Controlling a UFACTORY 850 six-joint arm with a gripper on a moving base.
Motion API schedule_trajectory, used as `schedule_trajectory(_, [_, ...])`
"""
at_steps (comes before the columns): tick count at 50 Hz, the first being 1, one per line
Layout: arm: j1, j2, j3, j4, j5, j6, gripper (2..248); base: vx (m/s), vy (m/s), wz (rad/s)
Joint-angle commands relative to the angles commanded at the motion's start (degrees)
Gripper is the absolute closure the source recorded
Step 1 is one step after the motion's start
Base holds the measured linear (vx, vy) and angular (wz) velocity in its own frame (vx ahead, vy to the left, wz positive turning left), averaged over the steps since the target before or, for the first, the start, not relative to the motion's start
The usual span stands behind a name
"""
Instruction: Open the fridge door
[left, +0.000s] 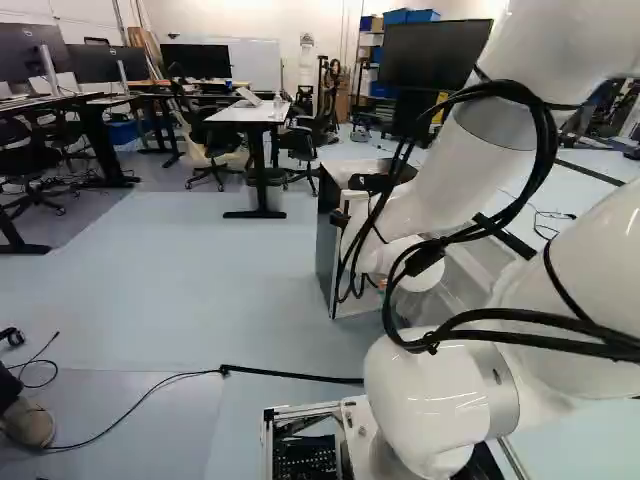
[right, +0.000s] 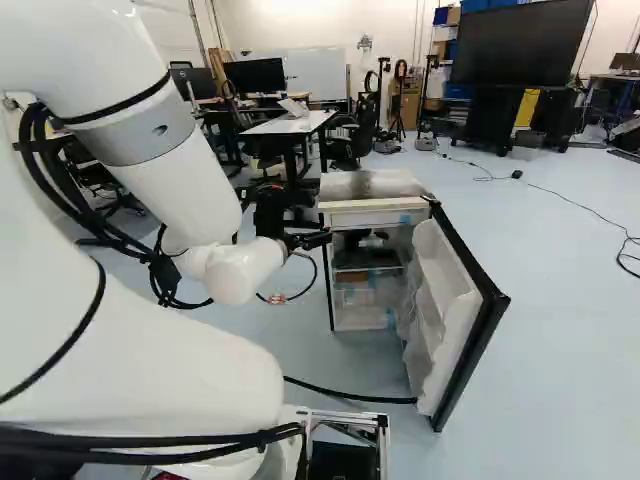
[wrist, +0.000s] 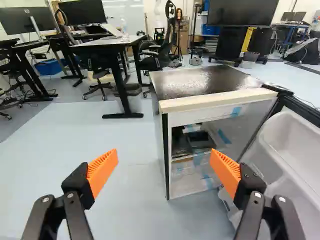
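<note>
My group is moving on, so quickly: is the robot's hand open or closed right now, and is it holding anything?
Hand: open, its orange pads wide apart, holding nothing.

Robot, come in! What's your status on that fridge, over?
End effector open, holding nothing. Fridge door wide open. Black cable on floor near door, over.

"What's cut off?"
"The white-lined, black-edged fridge door (wrist: 292, 150), in the wrist view."
"Hidden?"
"Left base view: the white jointed arm (left: 445, 185) covers part of the small, pale-fronted fridge (wrist: 215, 101)."
"Inside?"
"Dark objects (wrist: 201, 139), unclear."
</note>
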Motion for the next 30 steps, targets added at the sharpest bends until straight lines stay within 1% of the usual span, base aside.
schedule_trajectory(15, [0.04, 1.11, 0.61, -2.54, -0.91, 0.0, 3, 0.0, 0.0, 0.0])
schedule_trajectory(30, [0.05, 1.59, 0.88, -3.65, -1.3, 0.0, 3, 0.0, 0.0, 0.0])
